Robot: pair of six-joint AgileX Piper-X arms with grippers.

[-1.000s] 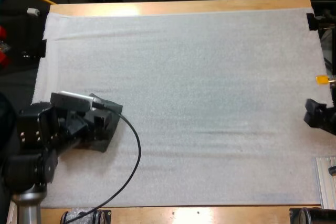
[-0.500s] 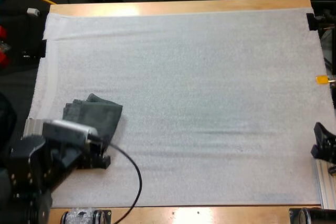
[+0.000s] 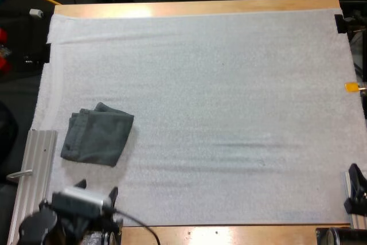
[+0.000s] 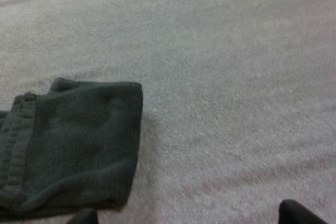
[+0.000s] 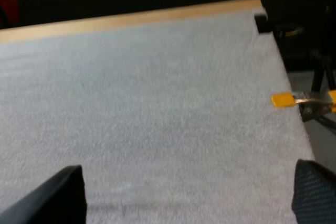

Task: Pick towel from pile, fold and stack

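One dark grey-green folded towel [image 3: 97,137] lies flat on the left side of the white mat [image 3: 218,84], with nothing touching it. My left gripper [image 3: 96,189] is near the table's front edge, below the towel, open and holding nothing. From the left wrist view, the towel [image 4: 68,145] lies just ahead of the left gripper [image 4: 189,216], whose fingertips [image 4: 299,213] stand wide apart. My right gripper [image 3: 356,190] sits at the mat's right edge near the front. In the right wrist view, the right gripper [image 5: 186,198] hangs open over bare mat.
A grey metal rail [image 3: 35,164] lies along the mat's left edge beside the towel. Another metal rail [image 3: 351,205] sits at the front right corner by my right gripper. The wooden table edge [image 3: 200,7] runs along the far side.
My left arm has pulled back from over the towel to the front edge, leaving the towel folded on the mat. My right gripper has drawn back toward the front right corner.
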